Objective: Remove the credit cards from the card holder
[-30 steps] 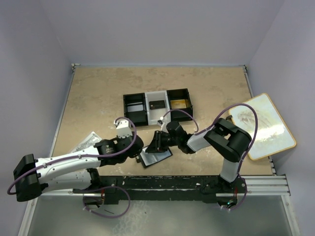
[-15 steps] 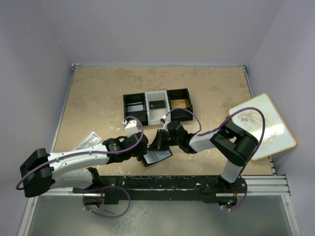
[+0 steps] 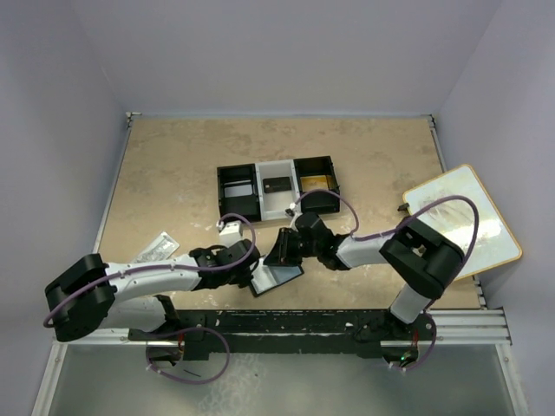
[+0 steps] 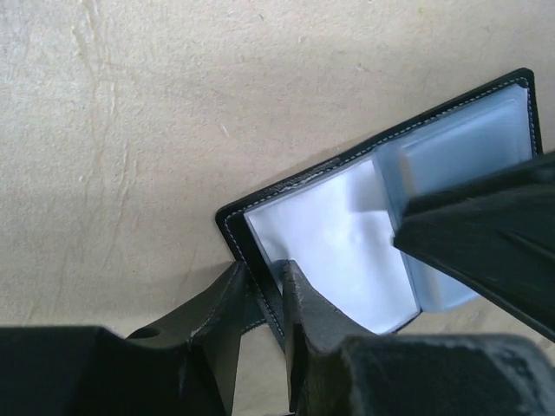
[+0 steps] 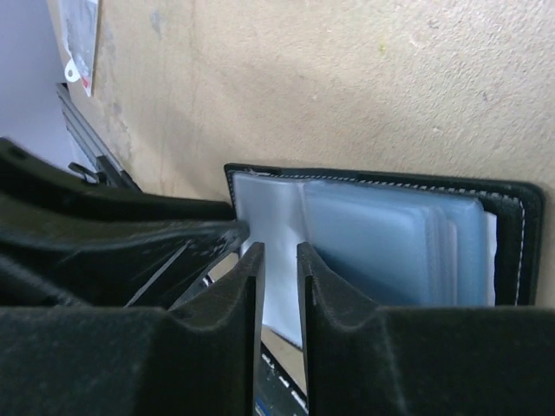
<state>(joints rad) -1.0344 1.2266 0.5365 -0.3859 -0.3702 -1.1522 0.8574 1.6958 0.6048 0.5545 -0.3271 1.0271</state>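
While the wallet lies open and flat on the table, the two grippers meet at it from opposite sides. The left gripper has its jaws drawn nearly together. The stitched black edge of the wallet, next to a corner, runs into the narrow gap between them, so the jaws pinch that edge. Just beyond the left jaws spread the pale clear sleeves, and past those one dark finger of the right gripper lies across the stacked sleeves. The right jaws stand with only a slim gap between them. A pale sleeve leaf shows through that gap, but whether the jaws pinch it or merely hang over it cannot be told. To one side of the right jaws lies the thicker stack of bluish sleeves inside the black cover; on the other side sits the dark body of the left gripper. Well beyond both pairs of jaws stands a three-compartment tray. A dark card lies in its white middle compartment, and a gold card lies in the black compartment on the right-arm side. A white packet lies behind the left jaws, beside the left arm. A framed pale board rests well behind the right jaws at the table's edge.
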